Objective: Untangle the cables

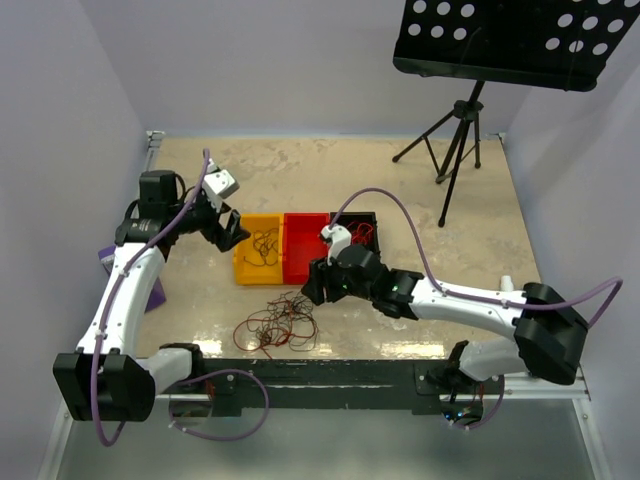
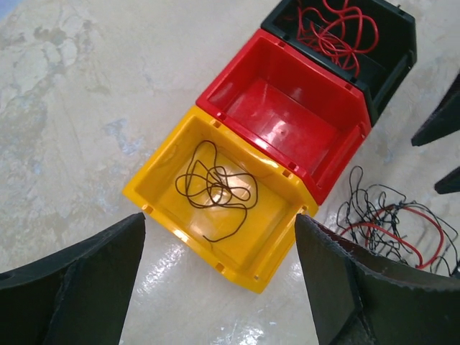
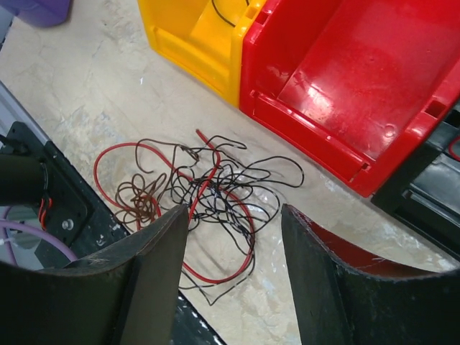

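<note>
Clearly the coming move depends on how the loose tangle of cables (image 1: 280, 322) lies against the right gripper (image 3: 235, 215). The tangle rests on the table (image 1: 400, 170) near its front edge, just before the yellow bin (image 1: 258, 250) and the red bin (image 1: 305, 248), spread more along that edge than away from it. In the right wrist view it lies directly below and slightly ahead of the fingers, which are parted and carry nothing. The left gripper (image 1: 233, 232) hovers by the yellow bin, also spread wide and empty, and the tangle is clearly farther from it. One dark wire (image 2: 215, 190) lies already in the yellow bin and red wires (image 2: 338, 32) in the black bin (image 2: 394, 54). I judge that the right arm needs only to descend and take one strand at the rim of the heap, not its knotted middle.
</note>
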Available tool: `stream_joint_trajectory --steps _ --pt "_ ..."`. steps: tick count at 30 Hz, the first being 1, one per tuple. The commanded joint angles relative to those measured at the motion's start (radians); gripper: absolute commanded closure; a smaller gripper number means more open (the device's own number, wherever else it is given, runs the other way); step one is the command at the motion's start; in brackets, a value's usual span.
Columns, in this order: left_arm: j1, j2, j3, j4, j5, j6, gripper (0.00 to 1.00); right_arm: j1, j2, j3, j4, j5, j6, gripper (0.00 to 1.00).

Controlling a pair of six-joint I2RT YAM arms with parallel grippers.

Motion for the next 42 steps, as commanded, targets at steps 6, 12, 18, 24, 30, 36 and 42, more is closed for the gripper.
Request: stream_joint_trajectory --steps 6,12,18,24,30,36,42 --pt "0.007 0.018 0.059 -0.172 0.138 0.175 0.12 0.017 0.085 -0.024 0.144 -0.09 -0.018 0.48" --pt "0.007 0.014 0.057 -0.167 0.151 0.18 0.12 0.019 0.126 -0.03 0.151 -0.1 -0.033 0.49" --pt "0.007 0.009 0.051 -0.167 0.161 0.18 0.12 0.021 0.186 -0.014 0.156 -0.085 -0.052 0.52" --pt "0.007 -0.008 0.033 -0.155 0.17 0.163 0.12 0.024 0.231 0.028 0.155 -0.079 -0.066 0.75" --pt "0.007 -0.021 0.011 -0.133 0.206 0.138 0.12 0.044 0.11 0.089 0.077 -0.036 -0.067 1.0" --pt "-0.025 -0.035 0.0 -0.129 0.292 0.118 0.12 0.088 -0.059 0.17 -0.034 -0.004 -0.044 1.0" --pt "-0.039 -0.074 0.005 -0.126 0.443 0.08 0.07 0.137 -0.134 0.259 -0.126 0.013 -0.015 1.0"
